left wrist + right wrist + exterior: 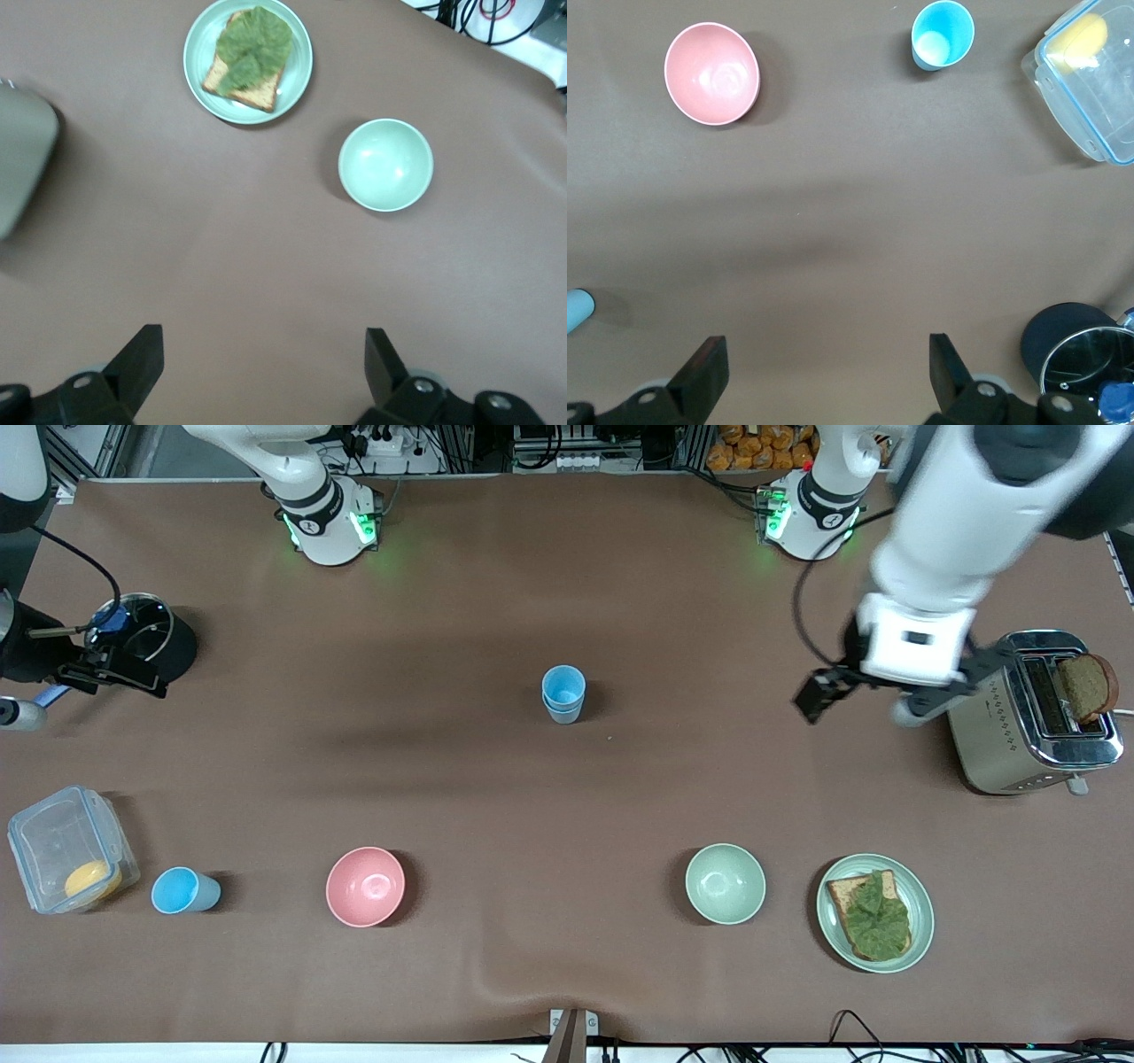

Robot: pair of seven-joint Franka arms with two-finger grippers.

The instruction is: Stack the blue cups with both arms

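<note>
Two blue cups [563,693] stand nested one in the other at the middle of the table; their edge shows in the right wrist view [576,310]. A third, sky-blue cup [183,890] stands upright near the front camera at the right arm's end, also in the right wrist view [942,34]. My left gripper [864,701] hangs open and empty over bare table beside the toaster [1032,713]; in its wrist view [266,354] the fingers are wide apart. My right gripper [97,673] is open and empty [828,359] over the table by a black pot [155,642].
A pink bowl [365,886], a pale green bowl [725,883] and a plate [921,948] with lettuce on toast line the near side. A clear lidded box [62,850] holds something yellow. The toaster holds a bread slice [1088,686]. The black pot [1072,354] has a glass lid.
</note>
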